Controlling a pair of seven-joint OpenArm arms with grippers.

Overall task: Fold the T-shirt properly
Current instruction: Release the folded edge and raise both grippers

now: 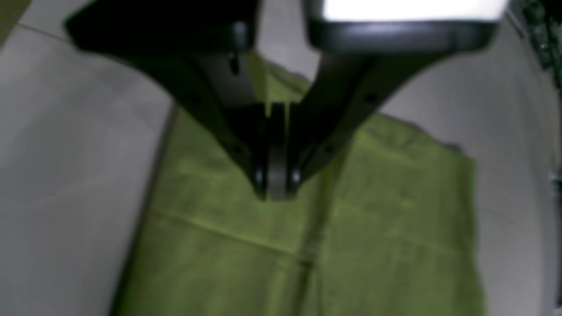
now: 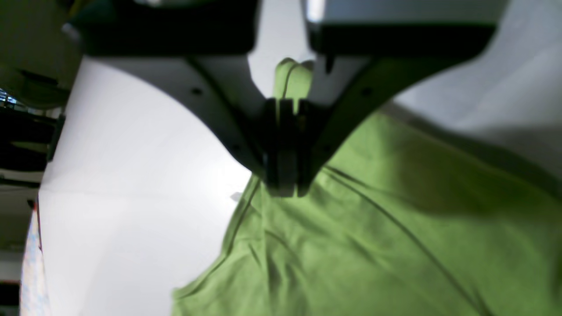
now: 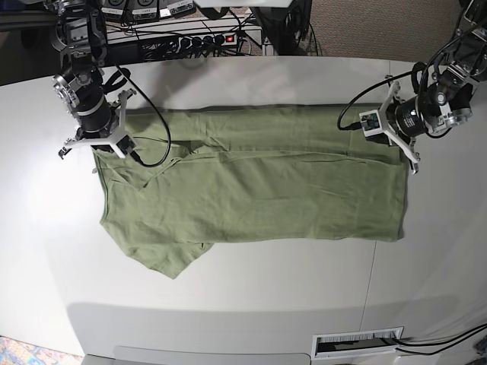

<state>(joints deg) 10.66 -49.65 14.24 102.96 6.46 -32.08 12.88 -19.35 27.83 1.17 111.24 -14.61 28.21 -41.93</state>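
On the left of the base view, the right gripper (image 3: pixel 97 146) sits at the shoulder end of the T-shirt (image 3: pixel 259 194), near the far corner. Its wrist camera shows the fingers pressed together with a small fold of green cloth pinched between them and poking up above the tips. The shirt itself lies spread sideways across the white table (image 3: pixel 251 296), collar end toward the left, hem toward the right; the near sleeve (image 3: pixel 171 258) sticks out at the front left, and the far edge looks already doubled over along its length.

On the right, the left gripper (image 3: pixel 404 152) is at the far hem corner. In its own view the fingers are clamped together over the cloth edge, a thin strip of green showing between them, though that picture is blurred.

With both far corners pinched, the step in hand looks like a lengthwise fold. To do it well, both arms should lift just enough to clear the table, keep the edge between them taut and level, and travel toward the far side together, so the fold line stays straight. If one leads, the cloth will skew and wrinkle
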